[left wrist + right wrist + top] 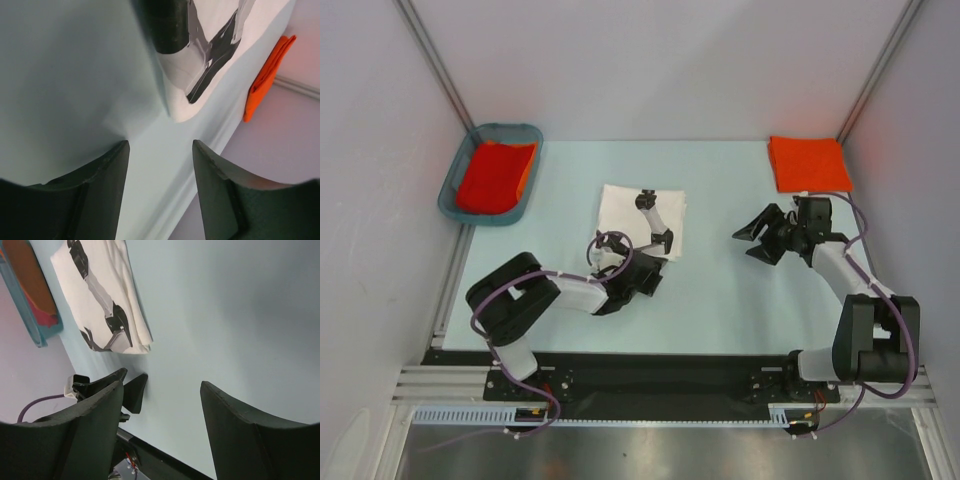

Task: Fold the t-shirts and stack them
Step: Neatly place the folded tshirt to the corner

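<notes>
1. The left arm covers the near-left corner of the folded white t-shirt (642, 212) at mid-table; its black print is glossy.
2. The left gripper (160, 150) stands parted and empty.
3. The right gripper (162, 382) gapes empty over the smooth pale table (720, 290).
4. A folded orange t-shirt (808, 163) lies square in the far right corner. Red and orange cloth fills the teal plastic basket (525, 135).
</notes>
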Controlling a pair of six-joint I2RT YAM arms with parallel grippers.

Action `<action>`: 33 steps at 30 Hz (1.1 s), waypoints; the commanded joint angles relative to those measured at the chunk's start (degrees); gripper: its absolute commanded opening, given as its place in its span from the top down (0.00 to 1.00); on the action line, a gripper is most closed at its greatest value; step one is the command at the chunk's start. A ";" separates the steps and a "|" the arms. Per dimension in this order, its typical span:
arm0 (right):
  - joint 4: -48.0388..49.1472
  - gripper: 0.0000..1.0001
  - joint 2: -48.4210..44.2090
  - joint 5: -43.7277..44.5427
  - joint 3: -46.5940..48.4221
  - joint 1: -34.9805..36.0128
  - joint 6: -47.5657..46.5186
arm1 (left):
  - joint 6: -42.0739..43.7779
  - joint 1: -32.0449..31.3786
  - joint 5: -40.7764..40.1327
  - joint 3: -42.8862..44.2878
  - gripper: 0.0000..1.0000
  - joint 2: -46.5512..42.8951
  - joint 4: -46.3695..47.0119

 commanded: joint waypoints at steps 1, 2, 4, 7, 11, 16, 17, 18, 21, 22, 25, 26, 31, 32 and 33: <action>-1.20 0.31 -0.61 -1.67 2.83 -1.18 -2.78 | -5.50 -0.63 -4.27 2.23 0.42 3.81 -1.72; -1.20 0.31 -0.52 -1.58 3.00 -1.36 -3.13 | -6.21 -0.63 -4.71 2.41 0.43 4.18 -2.06; -1.11 0.30 -0.08 -1.66 3.18 -2.15 -3.31 | -7.18 -0.54 -6.99 2.50 0.43 4.62 -2.25; -0.32 0.30 0.71 -2.19 3.53 -2.94 -3.49 | -9.37 -0.46 -7.35 3.29 0.46 6.20 -2.85; -0.14 0.30 1.41 -2.28 4.41 -3.21 -3.58 | -11.23 -0.46 -7.09 6.09 0.48 9.27 -3.81; 0.03 0.30 1.94 -2.28 5.38 -4.00 -3.14 | -13.86 -0.54 -7.96 7.51 0.49 11.04 -6.11; 0.12 0.30 2.03 -2.28 5.90 -4.17 -3.14 | -13.87 -0.46 -8.14 8.12 0.50 11.12 -7.59; 0.12 0.30 1.94 -2.19 6.08 -4.17 -3.22 | -14.22 -0.46 -8.14 8.30 0.51 11.04 -8.65; 0.30 0.30 2.55 -2.28 6.61 -4.44 -2.79 | -14.05 -0.63 -8.06 8.82 0.52 11.39 -9.63; 0.73 0.29 2.73 -2.37 6.61 -4.44 -2.52 | -13.96 -0.63 -7.97 9.09 0.53 11.91 -9.71; 1.87 0.29 3.43 -2.37 6.70 -4.44 -1.65 | -13.08 -0.54 -7.96 10.14 0.55 12.61 -10.59; 2.05 0.29 3.70 -2.37 6.87 -4.44 -1.38 | -12.99 -0.54 -7.97 10.23 0.56 12.70 -10.85; 1.62 0.24 6.15 -2.63 8.45 -4.44 -3.57 | -13.43 -0.02 -7.36 8.75 0.78 12.53 -7.11; 1.27 0.21 7.46 -4.02 9.15 -4.44 -4.36 | -13.60 0.07 -7.52 7.00 0.84 11.14 -5.95; 0.48 0.18 9.22 -6.65 10.20 -4.35 -6.89 | -12.73 0.16 -7.70 6.81 0.92 10.34 -5.94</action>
